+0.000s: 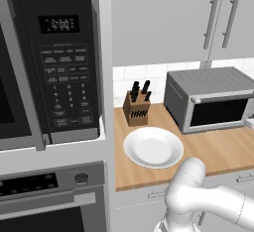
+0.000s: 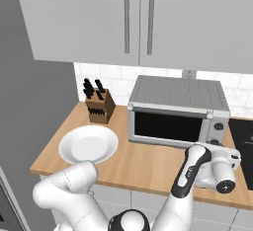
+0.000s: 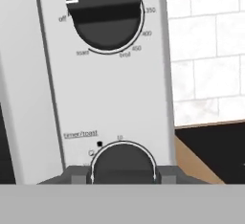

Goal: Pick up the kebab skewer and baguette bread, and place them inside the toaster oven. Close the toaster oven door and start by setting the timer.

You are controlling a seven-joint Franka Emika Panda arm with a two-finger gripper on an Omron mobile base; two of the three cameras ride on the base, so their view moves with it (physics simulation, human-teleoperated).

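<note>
With the toaster oven door (image 2: 168,126) closed, I'm on the last step: my tool (image 3: 122,176) sits spread astride the timer knob (image 3: 122,163) on the toaster oven (image 2: 178,109). Next I pinch and turn it.

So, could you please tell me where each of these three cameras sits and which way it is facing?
Left base view: behind the arm's left, facing the black keypad microwave, round white plate and grey ribbed toaster oven; white elbow at lower right.
Right base view: behind the arm's right, facing the same oven, plate and wooden knife block; the arm reaches toward the oven's control panel.
Hand view: on the hand, close to the oven's dark timer knob.
All three views share the toaster oven.
</note>
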